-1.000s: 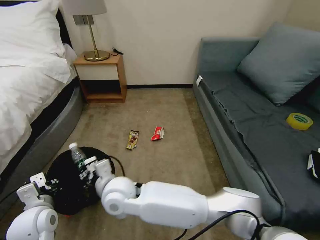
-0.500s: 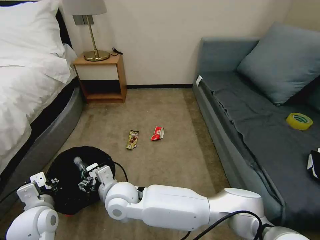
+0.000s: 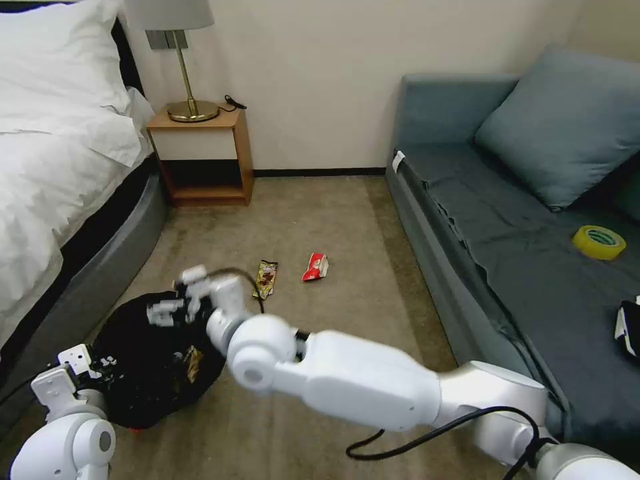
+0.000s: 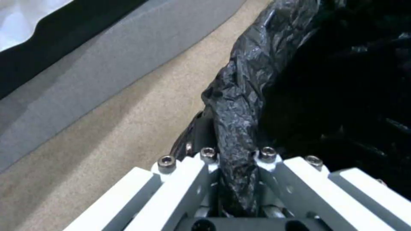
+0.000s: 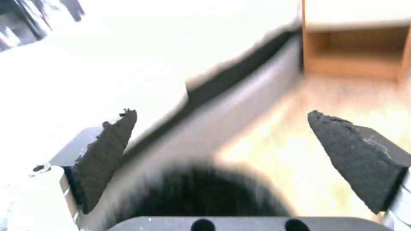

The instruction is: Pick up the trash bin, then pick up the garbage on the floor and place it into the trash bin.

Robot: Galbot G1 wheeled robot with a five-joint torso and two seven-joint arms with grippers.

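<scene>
The trash bin (image 3: 143,393), lined with a crinkled black bag, sits on the carpet at the lower left. My left gripper (image 3: 85,365) is shut on its left rim, and the left wrist view shows the left gripper (image 4: 235,154) pinching a fold of the bag (image 4: 252,80). My right gripper (image 3: 175,297) hovers open over the bin's far rim, with nothing between its fingers (image 5: 109,150). A tan-brown scrap (image 3: 193,363) lies inside the bin. On the floor beyond are two pieces of garbage, a gold-brown packet (image 3: 265,279) and a red-white packet (image 3: 315,267).
A bed (image 3: 60,167) runs along the left. A wooden nightstand (image 3: 203,157) with a lamp stands by the wall. A grey-blue sofa (image 3: 520,267) on the right holds a cushion and a yellow tape roll (image 3: 599,242). Open carpet lies between them.
The right gripper let the clear bottle drop into the bin. It then rose and swung toward the far rim, open. The left gripper and the bin stayed put.
</scene>
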